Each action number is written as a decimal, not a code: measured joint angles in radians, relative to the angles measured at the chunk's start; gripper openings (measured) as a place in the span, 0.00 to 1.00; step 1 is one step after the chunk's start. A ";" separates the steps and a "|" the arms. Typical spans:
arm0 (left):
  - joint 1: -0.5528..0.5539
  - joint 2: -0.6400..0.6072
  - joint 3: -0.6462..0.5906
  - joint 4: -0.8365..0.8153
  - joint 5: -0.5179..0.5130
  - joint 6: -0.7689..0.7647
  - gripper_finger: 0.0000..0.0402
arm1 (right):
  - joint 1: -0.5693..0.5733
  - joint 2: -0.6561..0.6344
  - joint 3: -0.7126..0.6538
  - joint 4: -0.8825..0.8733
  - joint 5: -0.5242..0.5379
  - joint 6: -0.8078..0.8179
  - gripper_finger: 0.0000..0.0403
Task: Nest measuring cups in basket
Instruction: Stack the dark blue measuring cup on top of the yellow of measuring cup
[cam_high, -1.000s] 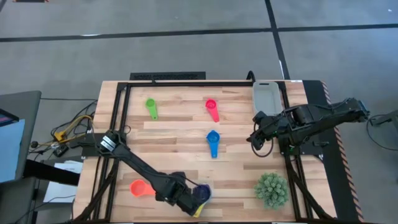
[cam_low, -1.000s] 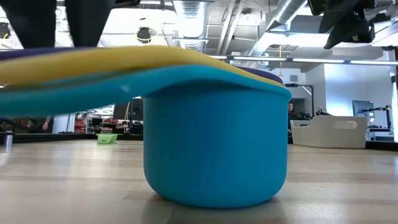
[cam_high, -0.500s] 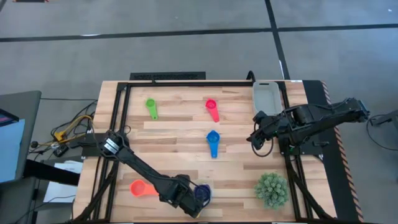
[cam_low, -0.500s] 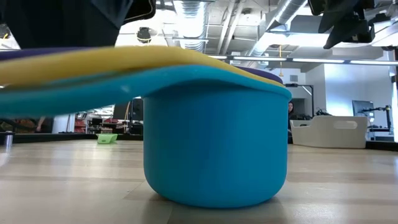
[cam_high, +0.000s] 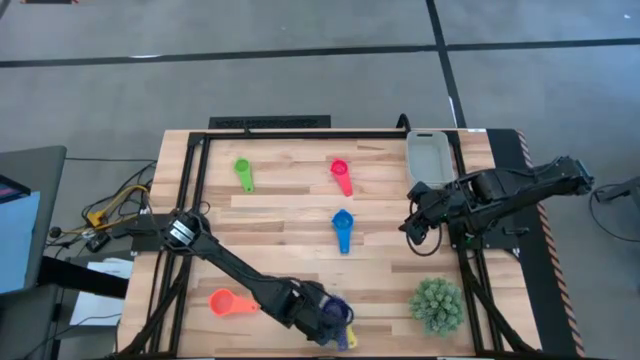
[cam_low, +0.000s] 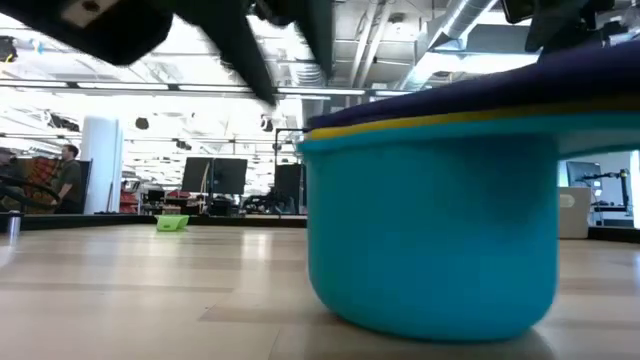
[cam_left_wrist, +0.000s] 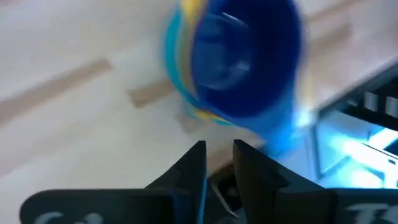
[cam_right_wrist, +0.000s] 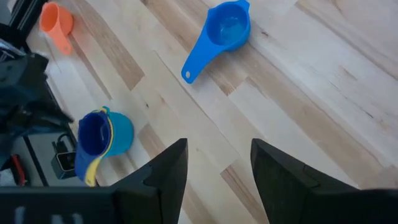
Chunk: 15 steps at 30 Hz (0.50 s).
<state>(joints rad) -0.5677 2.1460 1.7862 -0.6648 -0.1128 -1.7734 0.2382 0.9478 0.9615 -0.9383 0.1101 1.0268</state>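
High view: three cups sit nested at the bottom edge of the desk, four lie loose, and the basket is empty.

The nested stack (cam_high: 335, 318), navy inside yellow inside light blue, sits low and centre with handles toward the lower right; it looks light, stiff and slick, best pinched by its flat handles. The left tool (cam_high: 322, 318) is at the stack with fingers nearly together, gripping nothing that I can tell. The orange cup (cam_high: 228, 302) lies lower left, the blue cup (cam_high: 342, 228) mid-frame, the green cup (cam_high: 243, 172) and pink-red cup (cam_high: 341, 174) above. The basket (cam_high: 430, 153), upper right, holds nothing. The right tool (cam_high: 414, 222) hovers below it, fingers apart and empty. A spiky plant (cam_high: 437, 304) sits lower right.
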 joint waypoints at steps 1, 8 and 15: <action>0.001 0.001 -0.001 -0.017 -0.001 -0.011 0.17 | 0.006 0.000 0.000 0.000 0.002 0.005 0.50; -0.003 0.001 -0.001 -0.085 0.025 -0.047 0.17 | 0.062 0.008 -0.002 0.003 0.020 0.020 0.49; 0.004 0.001 -0.001 -0.110 0.015 0.022 0.17 | 0.120 0.060 -0.057 0.080 0.011 0.020 0.49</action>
<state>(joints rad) -0.5633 2.1468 1.7855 -0.7744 -0.0976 -1.7512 0.3586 1.0079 0.9047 -0.8582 0.1207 1.0466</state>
